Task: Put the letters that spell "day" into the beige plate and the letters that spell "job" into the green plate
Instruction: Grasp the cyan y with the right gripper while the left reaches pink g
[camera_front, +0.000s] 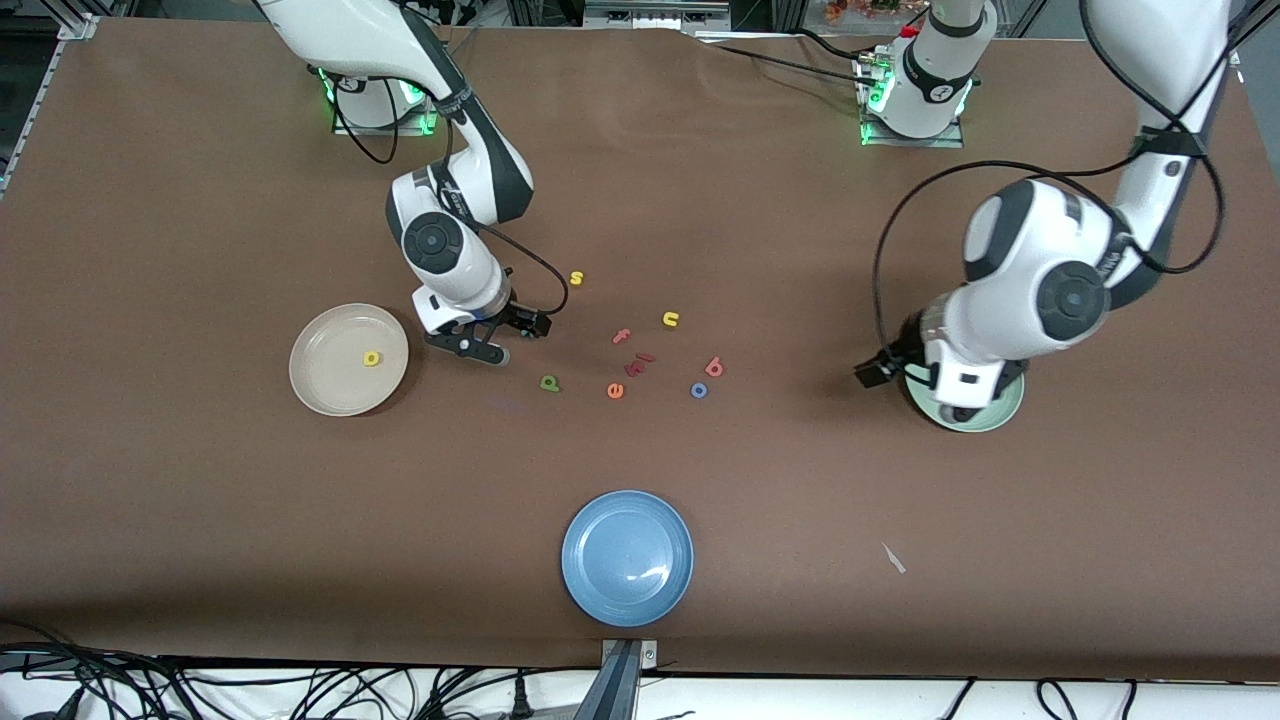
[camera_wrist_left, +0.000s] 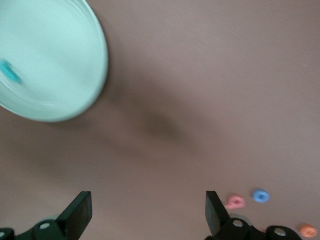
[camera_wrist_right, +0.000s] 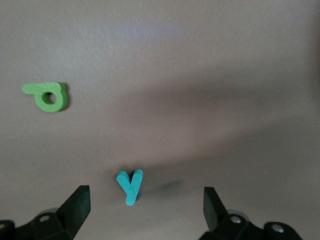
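The front view is looking down from high across the table (camera_front: 180, 520), facing both robot bases and taking in all 3 plates. The left wrist view is looking down from close above the green plate (camera_wrist_left: 95, 55), with the red-pink b (camera_wrist_left: 235, 202) and blue o (camera_wrist_left: 260, 196) at its edge; the front view is sharing these. The right wrist view is hanging close over the teal y (camera_wrist_right: 130, 186) and green d (camera_wrist_right: 47, 96); the front view is showing that d too.
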